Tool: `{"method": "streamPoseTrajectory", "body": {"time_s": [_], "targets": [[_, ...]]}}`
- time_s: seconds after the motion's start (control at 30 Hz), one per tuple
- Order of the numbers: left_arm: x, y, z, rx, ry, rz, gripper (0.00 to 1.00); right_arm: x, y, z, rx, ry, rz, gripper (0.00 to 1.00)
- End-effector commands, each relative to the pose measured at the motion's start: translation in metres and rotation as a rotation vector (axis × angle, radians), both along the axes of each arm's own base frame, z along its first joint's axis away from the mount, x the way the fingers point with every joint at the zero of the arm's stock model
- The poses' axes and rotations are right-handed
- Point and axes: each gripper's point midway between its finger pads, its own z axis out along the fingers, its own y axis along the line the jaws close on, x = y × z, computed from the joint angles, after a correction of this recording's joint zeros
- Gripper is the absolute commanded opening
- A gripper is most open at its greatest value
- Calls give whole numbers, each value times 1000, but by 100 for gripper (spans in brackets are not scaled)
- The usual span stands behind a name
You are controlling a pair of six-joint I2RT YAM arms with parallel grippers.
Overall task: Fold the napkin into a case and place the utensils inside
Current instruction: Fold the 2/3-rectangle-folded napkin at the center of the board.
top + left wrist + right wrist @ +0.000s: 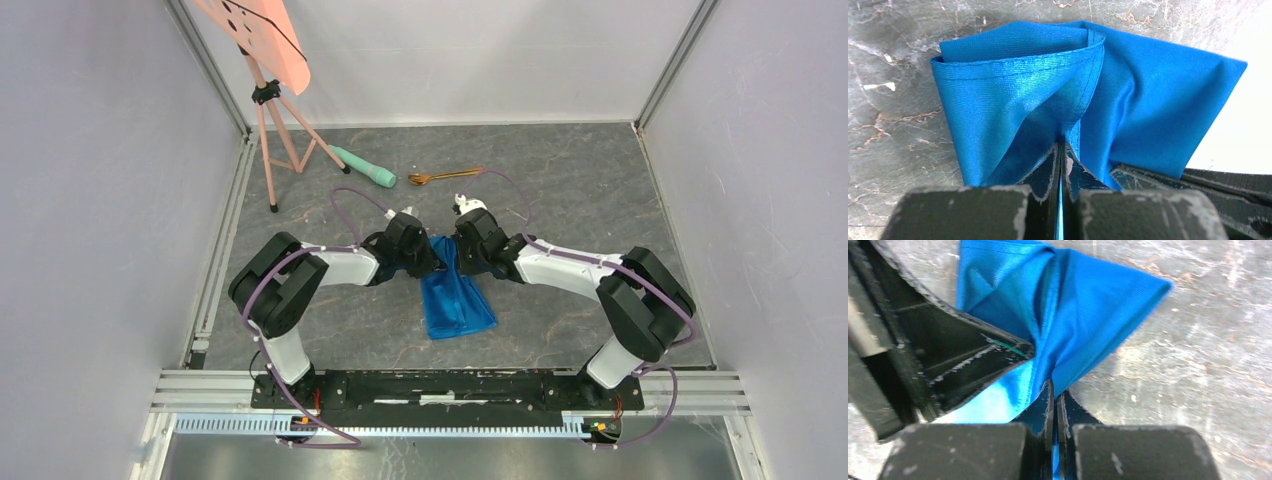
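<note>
The left fingers [1044, 172] are clenched on a pinch of the napkin [1013, 100], whose bright blue cloth rises from the nip into a hemmed, open fold. The right fingers [1040, 410] are also pressed tight on the napkin's cloth, just beside the left pair, at the napkin's far end. The napkin lies creased and narrowed on the grey marbled tabletop [580, 190], its near end spread flat toward the arm bases. Beyond the napkin's far end, well apart from it, lie the copper-gold utensils [445, 176]. To the far left of the napkin lies a mint-green cylinder [365, 168], and further left of the napkin stands a pink tripod [283, 140].
</note>
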Motion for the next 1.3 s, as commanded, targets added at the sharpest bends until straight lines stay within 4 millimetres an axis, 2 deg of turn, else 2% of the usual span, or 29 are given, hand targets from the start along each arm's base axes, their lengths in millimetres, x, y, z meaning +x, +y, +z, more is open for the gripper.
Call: {"method": "streamPoseTrajectory", "body": {"time_s": [0.0, 0.17, 0.33, 0.5, 0.73, 1.0, 1.17, 1.27], "targets": [[-11, 18, -22, 47, 60, 16, 2, 14, -16, 22, -95, -74, -45, 1], [-9, 16, -21, 24, 59, 8, 2, 11, -24, 20, -127, -56, -65, 0], [-7, 12, -19, 9, 51, 0, 2, 12, -17, 24, -128, -63, -143, 0], [-4, 5, -21, -28, 66, 8, 2, 15, -15, 31, -262, -70, -274, 0], [5, -7, -14, -95, 55, 19, 2, 9, 1, 21, -314, -67, -270, 0], [4, 12, -1, -95, 18, 49, 4, 11, -23, 22, -422, -107, -293, 0], [0, 4, 16, -187, 9, -3, 10, 9, -30, 21, -452, -106, -293, 0], [-7, -2, 27, -242, 9, -41, 19, 7, -28, 22, -433, -101, -292, 0]]}}
